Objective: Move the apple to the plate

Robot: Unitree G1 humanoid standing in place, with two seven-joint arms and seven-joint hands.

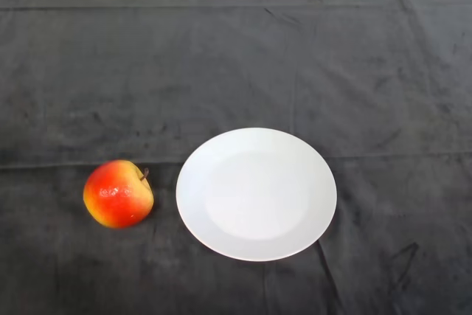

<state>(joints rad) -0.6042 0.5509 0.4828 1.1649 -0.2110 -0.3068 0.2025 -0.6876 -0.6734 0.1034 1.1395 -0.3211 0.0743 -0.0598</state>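
Apple (pixel 119 193) was seen lying on the dark cloth (pixel 236 64) of the worktop, toward the lower left of the head view, not on the plate (pixel 199 182). Its skin was shown as red over the upper part and yellow along the lower and left edges, with a small glossy highlight near the middle. A short brown stem was seen pointing up and to the right, toward the plate. The fruit was tilted, so that the stem end was turned to the side rather than straight up.

The plate, white, round and shallow, was set flat on the cloth just to the right of the apple, near it but not touching; a narrow strip of dark cloth was left visible between the two. Nothing was carried on the plate. A broad rim and a slightly lower centre could be made out.

The cloth was seen to be wrinkled, with fold lines running across it above the plate and behind the apple, and a pale strip was visible along the top edge beyond the cloth.

No part of the arm or the fingers was shown, so their state could not be told, and no place could be given relative to them.
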